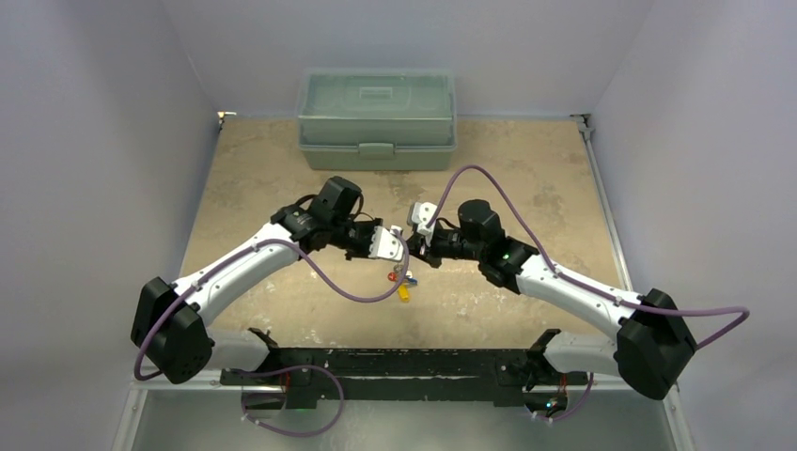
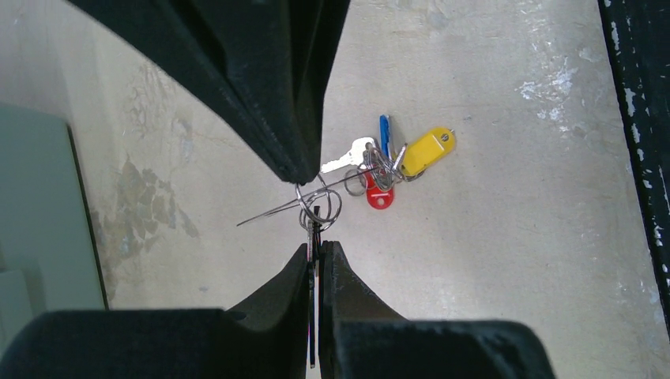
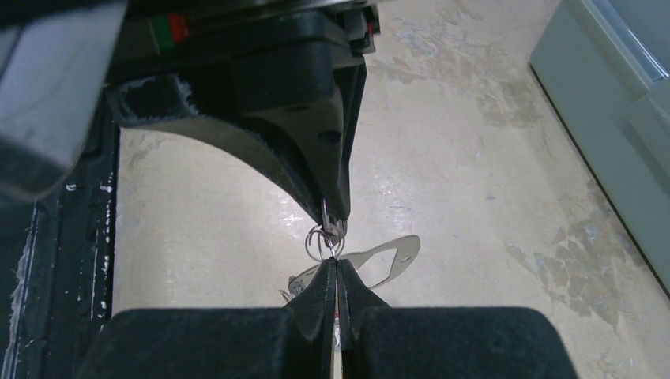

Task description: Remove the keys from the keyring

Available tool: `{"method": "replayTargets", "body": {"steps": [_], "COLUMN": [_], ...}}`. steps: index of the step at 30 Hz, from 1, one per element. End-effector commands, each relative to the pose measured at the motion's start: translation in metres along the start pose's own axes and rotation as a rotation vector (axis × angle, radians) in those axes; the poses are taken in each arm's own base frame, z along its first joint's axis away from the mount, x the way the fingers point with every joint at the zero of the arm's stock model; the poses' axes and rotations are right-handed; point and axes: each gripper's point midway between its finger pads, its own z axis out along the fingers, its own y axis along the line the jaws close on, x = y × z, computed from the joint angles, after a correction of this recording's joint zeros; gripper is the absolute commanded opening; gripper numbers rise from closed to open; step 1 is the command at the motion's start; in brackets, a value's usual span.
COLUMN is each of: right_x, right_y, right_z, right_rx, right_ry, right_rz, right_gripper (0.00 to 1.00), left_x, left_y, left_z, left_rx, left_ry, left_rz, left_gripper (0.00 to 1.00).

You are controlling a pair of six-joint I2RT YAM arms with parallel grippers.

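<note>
Clamping keys by rings: left end effector, right end effector, tips close

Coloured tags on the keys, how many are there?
3. In the left wrist view the yellow tag is farthest right, the red tag lies lowest in the bunch, and the blue tag stands edge-on beside the yellow one. Others may be hidden.
</note>
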Motion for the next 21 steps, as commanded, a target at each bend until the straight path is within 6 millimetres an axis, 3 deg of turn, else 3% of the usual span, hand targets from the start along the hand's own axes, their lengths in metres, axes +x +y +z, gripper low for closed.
{"method": "replayTargets", "body": {"steps": [1, 10, 21], "right_x": [-0.023, -0.021, -0.014], "right_y": [0.0, 0.006, 0.013], "right_z": [-0.001, -0.004, -0.005], "right_rx": [-0.029, -0.071, -0.116], "right_ry": [-0.06, -0.065, -0.045], "right_rz": [-0.026, -0.029, -0.054], "right_gripper": [0.0, 0.0, 0.0], "left_x": [-0.011, -0.003, -0.009], "left_y": [-0.001, 0.001, 0.01], "left_z": [0.002, 0.006, -0.002], "left_rx": [-0.01, -0.037, -0.107], "left_ry": [-0.029, -0.005, -0.02], "left_rz": [0.089, 0.098, 0.099], "left_gripper": [0.0, 0.0, 0.0]}}
